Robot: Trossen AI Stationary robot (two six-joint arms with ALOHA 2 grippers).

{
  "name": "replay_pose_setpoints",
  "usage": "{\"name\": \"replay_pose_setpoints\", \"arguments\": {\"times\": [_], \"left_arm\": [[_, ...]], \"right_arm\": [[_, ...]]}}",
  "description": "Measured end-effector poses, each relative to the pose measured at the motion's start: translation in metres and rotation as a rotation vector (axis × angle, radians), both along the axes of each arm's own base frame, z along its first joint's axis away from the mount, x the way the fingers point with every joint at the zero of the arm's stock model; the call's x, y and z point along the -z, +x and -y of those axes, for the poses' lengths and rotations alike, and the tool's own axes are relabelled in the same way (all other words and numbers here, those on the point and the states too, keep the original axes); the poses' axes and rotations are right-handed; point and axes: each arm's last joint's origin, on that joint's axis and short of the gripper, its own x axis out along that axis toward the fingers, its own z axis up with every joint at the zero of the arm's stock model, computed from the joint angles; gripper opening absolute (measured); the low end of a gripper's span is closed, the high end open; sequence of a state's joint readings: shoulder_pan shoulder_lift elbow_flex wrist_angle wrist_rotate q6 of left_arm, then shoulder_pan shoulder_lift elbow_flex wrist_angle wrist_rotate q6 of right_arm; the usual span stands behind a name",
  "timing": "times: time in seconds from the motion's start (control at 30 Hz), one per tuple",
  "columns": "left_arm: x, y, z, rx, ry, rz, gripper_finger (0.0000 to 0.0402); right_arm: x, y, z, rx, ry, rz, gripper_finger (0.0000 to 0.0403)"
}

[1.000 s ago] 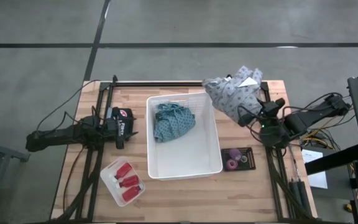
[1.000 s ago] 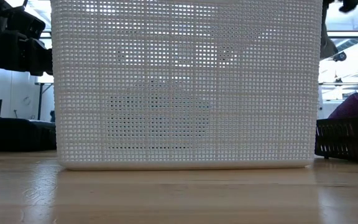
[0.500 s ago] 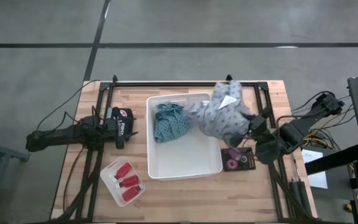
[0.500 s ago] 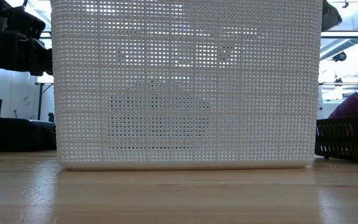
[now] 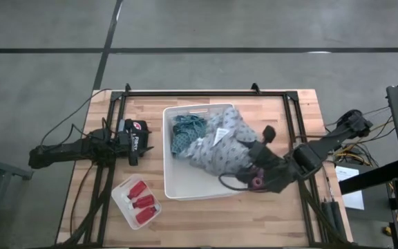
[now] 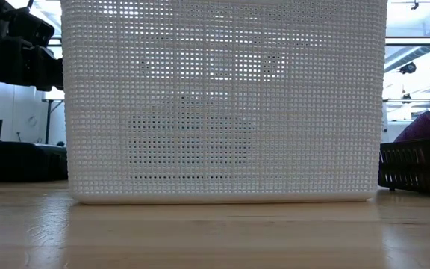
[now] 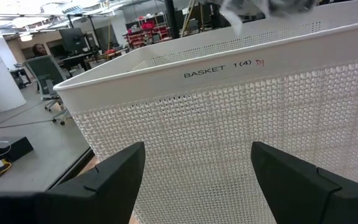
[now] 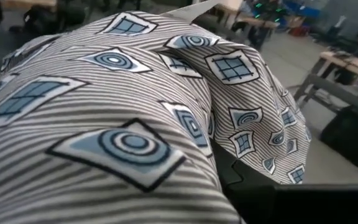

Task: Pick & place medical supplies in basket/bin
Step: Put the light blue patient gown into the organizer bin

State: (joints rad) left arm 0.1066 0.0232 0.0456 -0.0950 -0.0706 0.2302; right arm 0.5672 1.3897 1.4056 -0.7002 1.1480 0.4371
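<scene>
1. The large white basket (image 5: 204, 181) stands in the middle of the wooden bench (image 5: 206, 221), reaching from near the far edge toward the near edge.
2. The teal patterned cloth (image 5: 184, 133) lies bunched inside the basket, in its far left corner.
3. The grey patterned cloth (image 5: 223, 144) hangs over the basket's right half, beside and partly over the teal cloth, with a white tag showing on top.
4. The right tool (image 5: 260, 153) is above the basket's right rim and grips the grey patterned cloth; in the right wrist view the striped fabric with its square and ring motifs fills nearly the whole picture in front of that tool.
5. The right arm reaches in from the right edge of the bench, and a purple roll (image 5: 258, 182) shows just under it, beside the basket's near right corner.
6. The left tool (image 5: 135, 142) waits over the left side of the bench, just left of the basket; its fingers (image 7: 114, 180) stand wide apart and hold nothing, facing the basket's mesh wall.
7. The small translucent tray (image 5: 125, 209) sits near the near left corner of the bench, with the red bottles with white caps (image 5: 140, 202) lying in it.
</scene>
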Motion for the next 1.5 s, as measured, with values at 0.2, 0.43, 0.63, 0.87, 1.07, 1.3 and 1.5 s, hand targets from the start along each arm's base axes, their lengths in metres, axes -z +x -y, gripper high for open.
{"name": "replay_pose_setpoints", "arguments": {"times": [0.2, 0.43, 0.63, 0.87, 1.07, 1.3, 1.5], "left_arm": [[0.000, 0.000, 0.000, 0.000, 0.000, 0.000, 0.0299], [0.000, 0.000, 0.000, 0.000, 0.000, 0.000, 0.0299], [0.000, 0.000, 0.000, 0.000, 0.000, 0.000, 0.0299], [0.000, 0.000, 0.000, 0.000, 0.000, 0.000, 0.0299], [0.000, 0.000, 0.000, 0.000, 0.000, 0.000, 0.0299], [0.000, 0.000, 0.000, 0.000, 0.000, 0.000, 0.0299], [0.000, 0.000, 0.000, 0.000, 0.000, 0.000, 0.0299]], "right_arm": [[0.015, 0.024, 0.001, -0.038, 0.039, -0.085, 0.0013], [0.036, 0.049, 0.016, -0.116, 0.183, -0.200, 0.0013], [0.053, 0.066, 0.027, -0.207, 0.319, -0.304, 0.0013], [0.081, 0.089, 0.038, -0.227, 0.398, -0.411, 0.0013], [0.117, 0.108, 0.048, -0.161, 0.390, -0.519, 0.0013], [0.131, 0.115, 0.050, -0.147, 0.387, -0.555, 0.0016], [0.131, 0.116, 0.048, -0.156, 0.387, -0.548, 0.0041]]}}
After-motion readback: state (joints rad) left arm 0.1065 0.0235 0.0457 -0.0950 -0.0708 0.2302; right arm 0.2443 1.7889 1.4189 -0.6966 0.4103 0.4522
